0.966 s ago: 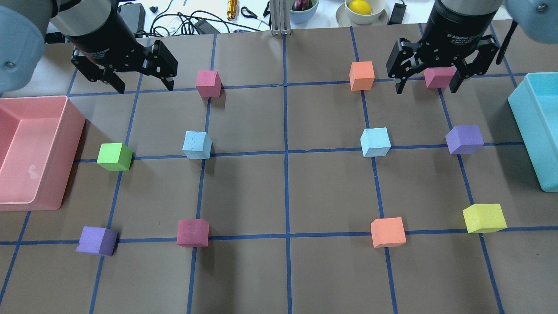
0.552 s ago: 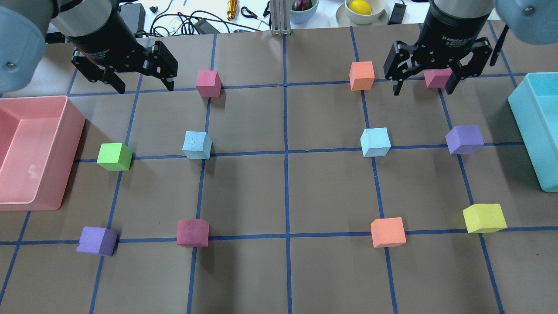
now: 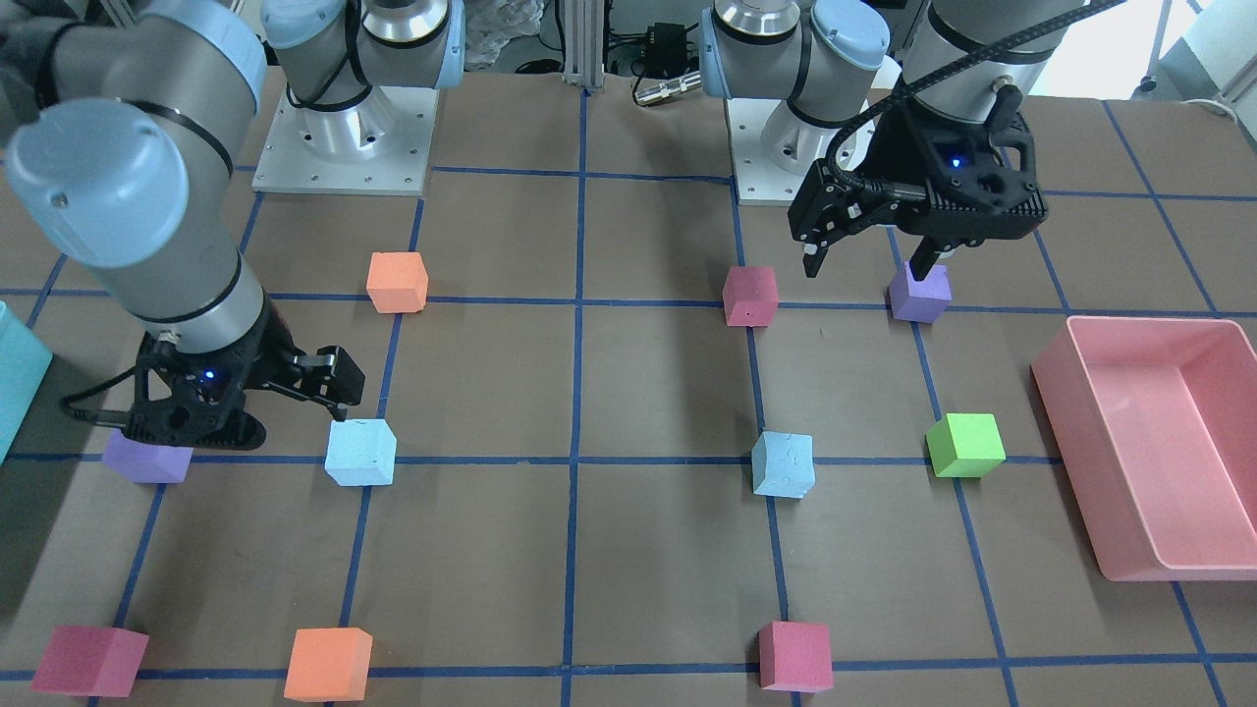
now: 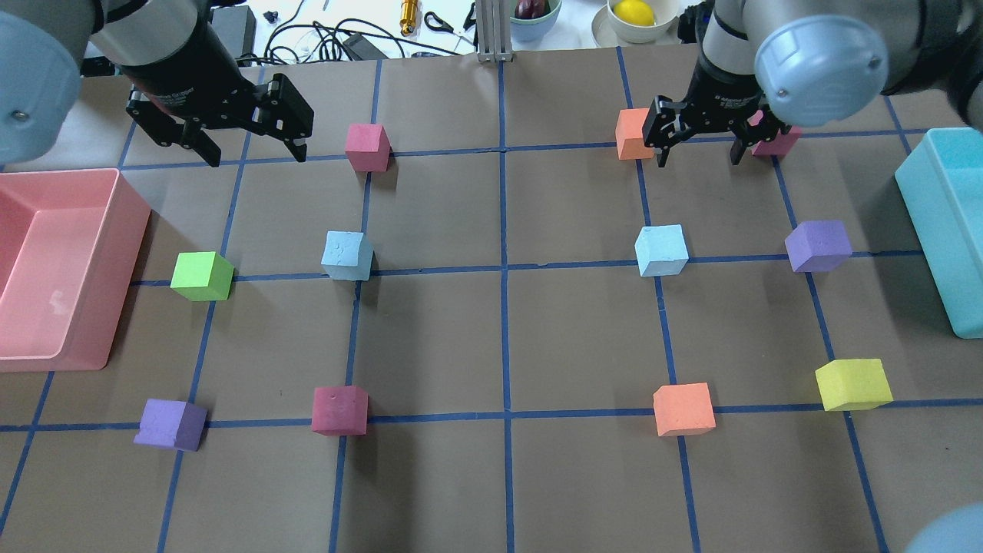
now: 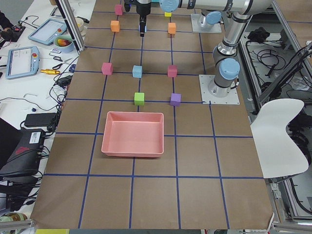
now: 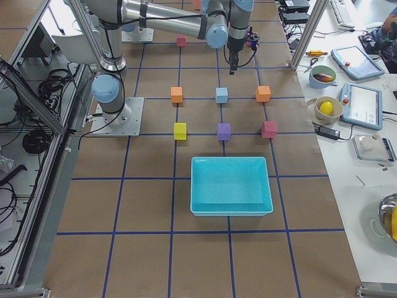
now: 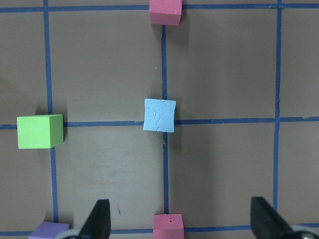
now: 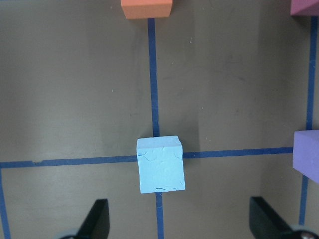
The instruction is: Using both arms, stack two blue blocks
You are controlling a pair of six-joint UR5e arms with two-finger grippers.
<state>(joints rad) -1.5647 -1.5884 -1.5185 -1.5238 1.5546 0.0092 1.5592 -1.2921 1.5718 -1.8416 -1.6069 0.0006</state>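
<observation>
Left gripper (image 4: 256, 153): we see it wide open, holding nothing, up above the surface (image 4: 430, 346).
Right gripper (image 4: 699, 160): we see it wide open too, with nothing in it.
Left blue block (image 4: 347, 256): it sits on the surface on a blue line (image 4: 430, 269), apart from our left gripper.
Right blue block (image 4: 661, 250): it sits on a blue line too, near our right gripper, not touched.

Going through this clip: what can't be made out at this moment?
Overhead: magenta block partly behind the right arm's joint cap.
Overhead: teal bin and pink bin cut off by frame edges.
Front-facing: purple block partly hidden by the right gripper.
Exterior left: right gripper too small to judge.
</observation>
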